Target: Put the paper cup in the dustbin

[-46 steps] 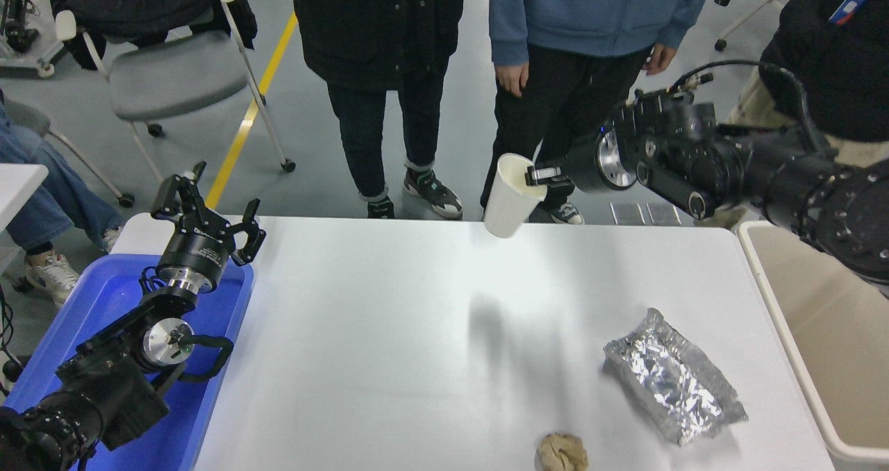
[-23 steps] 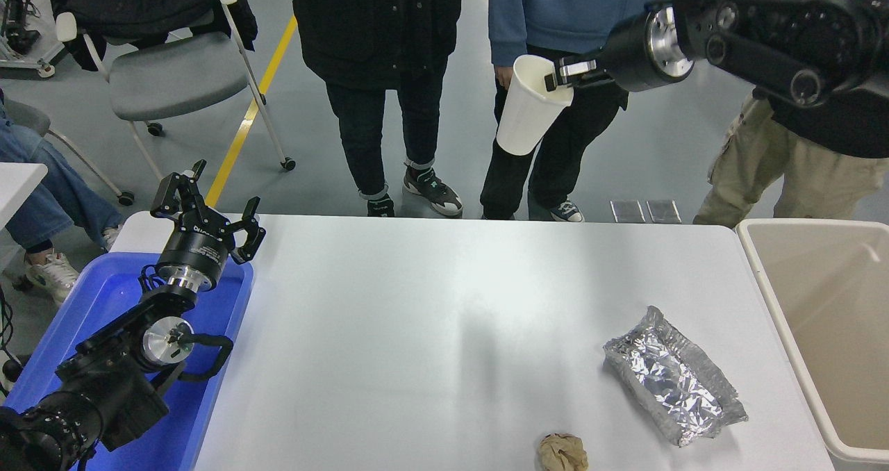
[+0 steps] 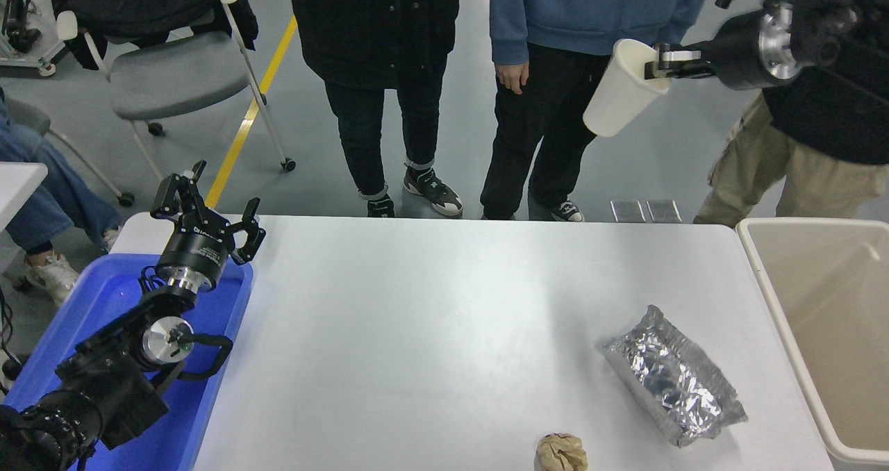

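Paper cup (image 3: pixel 620 90) carried rightward — toward dustbin (image 3: pixel 819 297).

Showing white on cup (image 3: pixel 620 90) and table (image 3: pixel 430 304), beige on bin (image 3: pixel 826 304), blue on nine-o'clock tray (image 3: pixel 104 297), silver on foil (image 3: pixel 672 384).

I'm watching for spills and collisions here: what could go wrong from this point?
The right gripper pinches the paper cup only at its rim, tilted, so it could slip or crumple. The cup hangs high, left of the dustbin, so letting go now would likely miss. A person's hand is nearby.
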